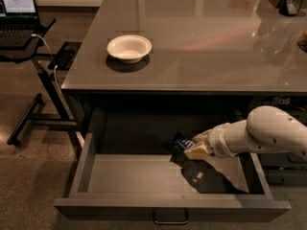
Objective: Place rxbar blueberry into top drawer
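You're in an office or lab break area, more workplace than home.

- Hand (188, 147): inside the open top drawer (139, 178), pinching the rxbar blueberry (181, 143).
- Above and behind the hand: a wide, glossy grey surface (206, 47), with a white bowl (129, 48) up to the left.
- Far up-left of the hand: an open laptop (18, 6) on a black metal stand (45, 83), with a pale cable (47, 47) trailing from it.
- Left of the hand and lower: bare speckled concrete floor (29, 181).
- Just right of the hand: a dark cabinet (276, 101) with pale lettering.
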{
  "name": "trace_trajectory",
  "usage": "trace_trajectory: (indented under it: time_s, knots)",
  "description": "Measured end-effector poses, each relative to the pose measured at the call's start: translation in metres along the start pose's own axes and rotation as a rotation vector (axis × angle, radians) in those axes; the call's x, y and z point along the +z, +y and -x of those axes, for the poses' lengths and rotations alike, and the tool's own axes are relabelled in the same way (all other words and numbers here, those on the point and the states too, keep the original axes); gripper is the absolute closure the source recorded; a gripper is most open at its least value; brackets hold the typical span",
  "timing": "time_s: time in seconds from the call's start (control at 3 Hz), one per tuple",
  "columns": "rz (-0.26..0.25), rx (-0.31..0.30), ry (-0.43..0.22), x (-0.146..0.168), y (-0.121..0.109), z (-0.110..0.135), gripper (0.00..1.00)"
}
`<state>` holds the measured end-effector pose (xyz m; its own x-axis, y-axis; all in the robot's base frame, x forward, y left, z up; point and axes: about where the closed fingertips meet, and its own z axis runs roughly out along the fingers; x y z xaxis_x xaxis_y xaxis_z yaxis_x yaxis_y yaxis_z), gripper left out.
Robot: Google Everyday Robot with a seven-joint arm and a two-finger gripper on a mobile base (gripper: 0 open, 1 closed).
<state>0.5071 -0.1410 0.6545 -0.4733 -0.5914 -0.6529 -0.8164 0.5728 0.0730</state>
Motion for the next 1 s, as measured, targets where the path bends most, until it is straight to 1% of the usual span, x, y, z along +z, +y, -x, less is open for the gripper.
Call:
trace_trajectory:
  time_s: [0.33,0.67,1.0]
  knots:
    - [0.009,0.003,0.012,0.0245,-0.0028,-0.009,1.0]
    - [0.01,0.003,0.012,0.0252,-0.0028,-0.009,0.81]
    - [0.01,0.003,0.012,0.0253,-0.0027,-0.009,0.58]
